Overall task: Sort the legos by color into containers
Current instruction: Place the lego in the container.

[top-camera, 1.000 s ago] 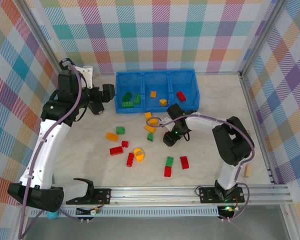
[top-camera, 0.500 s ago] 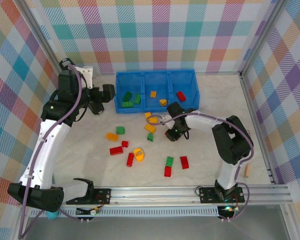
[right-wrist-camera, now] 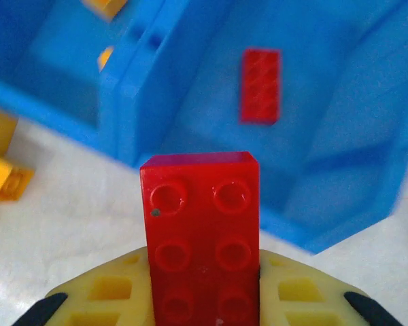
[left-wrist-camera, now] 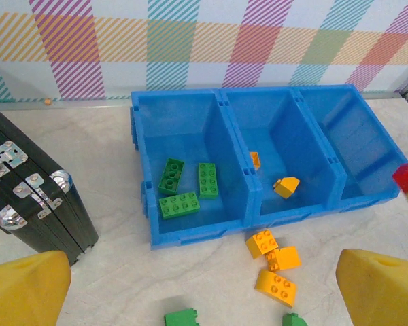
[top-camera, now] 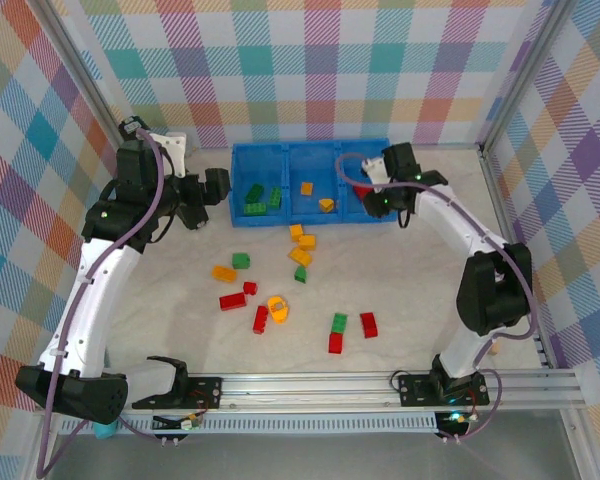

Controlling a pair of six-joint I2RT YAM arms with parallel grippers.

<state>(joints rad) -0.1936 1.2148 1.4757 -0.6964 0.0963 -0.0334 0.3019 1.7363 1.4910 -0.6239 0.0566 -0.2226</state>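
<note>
- Blue tray [left-wrist-camera: 234,149]: three green bricks [left-wrist-camera: 171,175] in the left compartment, two yellow pieces [left-wrist-camera: 287,185] in the middle, one red brick [right-wrist-camera: 260,85] in the right.
- Right tool [top-camera: 378,198] grips a second red brick [right-wrist-camera: 200,238] above the right compartment; left tool [top-camera: 215,188] gapes wide.
- Loose bricks [top-camera: 368,324] dot the pale table [top-camera: 410,290]; plaid walls [top-camera: 310,70].

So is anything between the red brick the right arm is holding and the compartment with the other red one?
Nothing visible. The held red brick, clamped in the right arm's jaws, is by the open-topped right compartment. Inside lies one other red brick, with bare floor around it.
</note>
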